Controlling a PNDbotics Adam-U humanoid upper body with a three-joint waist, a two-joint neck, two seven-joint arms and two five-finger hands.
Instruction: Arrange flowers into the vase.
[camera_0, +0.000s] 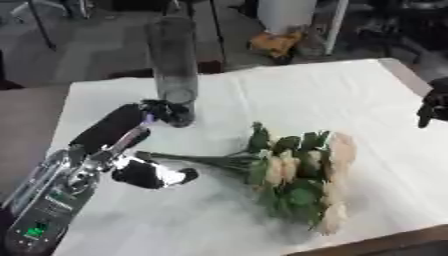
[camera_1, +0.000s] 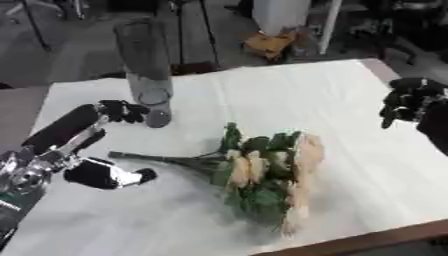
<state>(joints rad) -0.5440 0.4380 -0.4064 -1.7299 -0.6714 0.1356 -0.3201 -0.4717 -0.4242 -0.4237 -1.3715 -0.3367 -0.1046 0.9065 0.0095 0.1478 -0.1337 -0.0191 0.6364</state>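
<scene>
A tall clear glass vase (camera_0: 173, 65) stands upright at the back left of the white-covered table (camera_0: 350, 95). A bunch of cream flowers (camera_0: 302, 175) with green leaves lies on its side at mid-table, its stems (camera_0: 188, 159) pointing left. My left hand (camera_0: 118, 127) reaches in from the lower left. It is open, its fingertips (camera_0: 166, 111) are in the air short of the vase, and its thumb (camera_0: 157, 173) is just below the stem ends. It holds nothing. My right hand (camera_1: 407, 102) hangs over the table's right edge with fingers drooping, far from the flowers.
The table's front edge (camera_1: 367, 240) runs close below the flower heads. Beyond the far edge are a dark floor, chair legs and an orange-brown object (camera_0: 276, 44). White cloth lies bare between the flowers and my right hand.
</scene>
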